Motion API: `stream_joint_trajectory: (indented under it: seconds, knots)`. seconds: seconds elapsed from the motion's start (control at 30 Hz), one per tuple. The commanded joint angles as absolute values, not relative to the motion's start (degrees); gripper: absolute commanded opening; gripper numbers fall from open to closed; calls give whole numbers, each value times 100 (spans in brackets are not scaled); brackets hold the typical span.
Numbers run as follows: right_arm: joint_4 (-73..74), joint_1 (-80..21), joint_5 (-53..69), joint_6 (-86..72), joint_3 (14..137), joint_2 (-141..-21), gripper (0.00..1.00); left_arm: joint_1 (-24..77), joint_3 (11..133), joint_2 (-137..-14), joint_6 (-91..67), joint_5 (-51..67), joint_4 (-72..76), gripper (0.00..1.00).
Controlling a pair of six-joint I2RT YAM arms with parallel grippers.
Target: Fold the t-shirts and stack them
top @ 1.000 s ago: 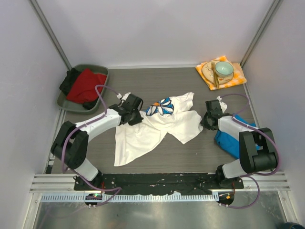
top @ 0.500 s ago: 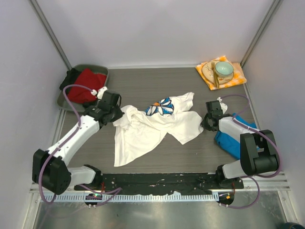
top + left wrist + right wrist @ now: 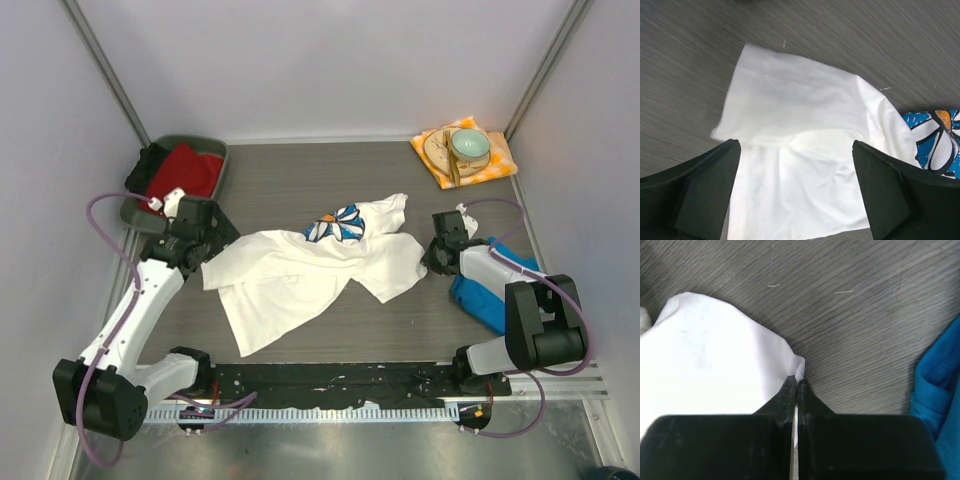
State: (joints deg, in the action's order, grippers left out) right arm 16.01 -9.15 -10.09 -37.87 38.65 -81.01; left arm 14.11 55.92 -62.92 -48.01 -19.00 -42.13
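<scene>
The white t-shirt lies spread out mid-table, its blue daisy print toward the back. My left gripper hovers open over the shirt's left edge. In the left wrist view the white cloth lies flat between the wide fingers and nothing is gripped. My right gripper is shut on the shirt's right corner, and the white cloth is pinched at the tips of that gripper. The blue t-shirt lies crumpled at the right under the right arm; the right wrist view shows the blue cloth at its right edge.
A green tray with red and black clothes sits at the back left, close behind the left arm. At the back right an orange checked napkin carries a plate, a teal bowl and chopsticks. Walls close in on three sides.
The left gripper pulled the shirt's left edge leftward, then opened and let it go. The shirt now lies wider and flatter. The right arm has stayed put.
</scene>
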Motion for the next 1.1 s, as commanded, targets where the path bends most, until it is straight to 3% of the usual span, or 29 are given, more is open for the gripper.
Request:
stream_joint_trajectory:
  seconds: [0.0,0.33,0.6,1.07]
  knots:
    - [1591,-897,-976,-3797,3867,-7919,1,1389,5371,-5741,-5053,-1820,-4491,100]
    - [1503,-914,-818,-3788,3832,-8007,1,1924,4545,-4904,-5685,-1344,-4684,98]
    - [1468,-914,-756,-3788,3797,-7989,1,2206,3737,-5142,-6618,-2195,-4703,90]
    - [1274,-984,-361,-3788,3691,-8077,1,1539,3656,-6134,-6698,-2856,-3709,88]
